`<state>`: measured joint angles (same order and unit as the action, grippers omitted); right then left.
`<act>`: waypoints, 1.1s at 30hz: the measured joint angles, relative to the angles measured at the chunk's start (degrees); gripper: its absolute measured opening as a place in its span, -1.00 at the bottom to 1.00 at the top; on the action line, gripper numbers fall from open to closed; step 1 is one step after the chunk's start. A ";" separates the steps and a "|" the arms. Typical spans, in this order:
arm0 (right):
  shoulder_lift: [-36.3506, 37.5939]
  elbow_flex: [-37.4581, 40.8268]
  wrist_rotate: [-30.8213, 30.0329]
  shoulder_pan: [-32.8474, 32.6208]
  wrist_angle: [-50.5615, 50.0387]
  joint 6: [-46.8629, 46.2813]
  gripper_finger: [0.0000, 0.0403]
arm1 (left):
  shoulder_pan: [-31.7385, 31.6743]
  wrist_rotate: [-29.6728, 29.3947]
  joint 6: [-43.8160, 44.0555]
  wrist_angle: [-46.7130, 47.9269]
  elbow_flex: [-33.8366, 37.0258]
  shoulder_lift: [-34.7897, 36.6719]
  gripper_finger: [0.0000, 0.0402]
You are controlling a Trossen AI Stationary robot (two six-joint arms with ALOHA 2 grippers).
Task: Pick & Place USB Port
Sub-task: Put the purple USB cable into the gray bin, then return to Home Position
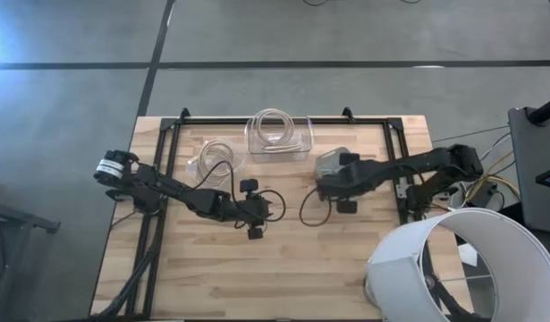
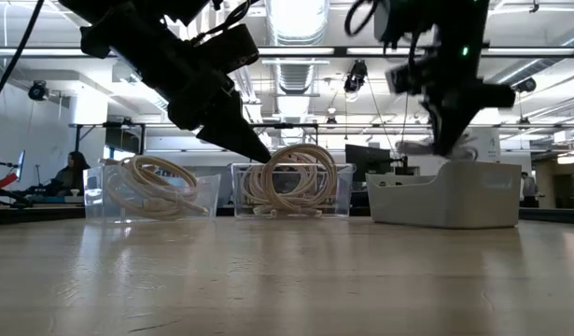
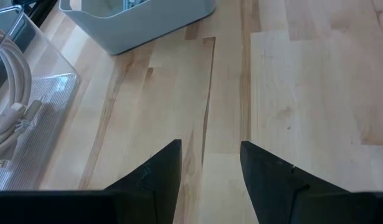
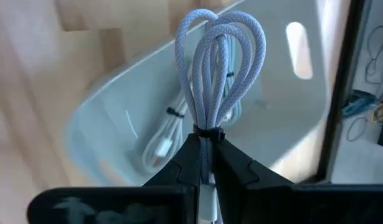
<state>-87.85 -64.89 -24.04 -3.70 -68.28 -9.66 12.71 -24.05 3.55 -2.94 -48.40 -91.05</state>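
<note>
My right gripper (image 4: 207, 140) is shut on a white braided USB cable (image 4: 219, 56), coiled into loops and bound by a black tie. It hovers over the pale grey bin (image 4: 104, 118), which stands right of the table's middle (image 1: 331, 161) and holds another white cable (image 4: 169, 134). In the low view this gripper (image 2: 445, 140) stands just above the bin (image 2: 445, 201). My left gripper (image 3: 210, 149) is open over bare wood left of the bin (image 1: 266, 208), touching nothing. My right gripper pinches the coiled cable at its bound neck, right by the black tie (image 4: 208, 132), between the two fingers (image 4: 235, 165). The loops (image 4: 222, 43) stick out beyond the fingertips toward the bin's inside. The bundle is lifted clear of the bin.
Two clear containers with coiled cream cables stand at the far side (image 1: 279, 134) (image 1: 216, 156), also seen in the low view (image 2: 291, 187) (image 2: 156, 191). A white lamp shade (image 1: 462, 268) overhangs the near right corner. Bare wood (image 1: 283, 268) spreads along the near side.
</note>
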 joint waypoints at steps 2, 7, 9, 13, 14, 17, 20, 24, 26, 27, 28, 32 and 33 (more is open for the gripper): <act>0.06 2.92 0.26 1.86 3.97 2.18 -0.88 | 0.00 0.00 0.58 -0.01 0.00 0.00 -0.16; -1.36 7.14 0.48 5.48 9.29 6.78 -0.79 | 0.00 0.00 1.03 -0.02 0.00 0.00 -0.16; -2.02 7.87 0.51 6.52 9.28 6.36 -0.74 | 0.00 0.00 0.74 0.00 0.00 0.00 -0.16; -2.91 8.33 1.69 7.69 9.16 7.48 -0.64 | 0.00 0.00 -0.56 -0.04 0.00 0.00 -0.16; -3.09 8.33 2.28 7.91 9.16 7.46 -0.62 | -0.02 0.00 -0.65 -0.02 0.00 0.00 -0.16; -3.74 8.02 2.90 8.17 9.28 6.51 -0.55 | -0.02 0.00 -0.65 -0.04 0.00 0.00 -0.16; -3.99 7.44 2.94 8.14 9.14 6.39 -0.49 | -0.04 0.00 -0.71 -0.04 0.00 0.00 -0.16; -4.05 4.53 3.17 8.10 8.57 4.28 -0.44 | -0.04 0.00 -1.26 -0.02 0.00 0.00 -0.16; -3.84 2.04 4.25 8.10 8.63 1.87 -0.43 | -0.07 0.00 -2.12 -0.01 0.00 0.08 -0.16; -3.74 0.73 5.44 8.09 8.58 1.15 -0.42 | -0.07 0.00 -2.45 0.05 0.00 0.30 -0.16; -3.54 -0.68 6.51 8.03 8.52 0.92 -0.42 | -0.07 -0.09 -2.64 0.14 -0.02 0.71 -0.16; -2.54 -6.33 8.86 7.64 8.64 3.28 -0.45 | -0.02 -4.81 -4.04 1.30 -0.02 3.42 -0.17; -2.37 -7.63 8.95 7.43 8.64 4.11 -0.46 | -0.02 -7.04 -4.69 2.28 -0.01 4.39 -0.17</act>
<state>-90.22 -72.52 -15.09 3.73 -59.64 -5.55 12.69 -31.09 -1.14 -0.66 -48.42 -86.66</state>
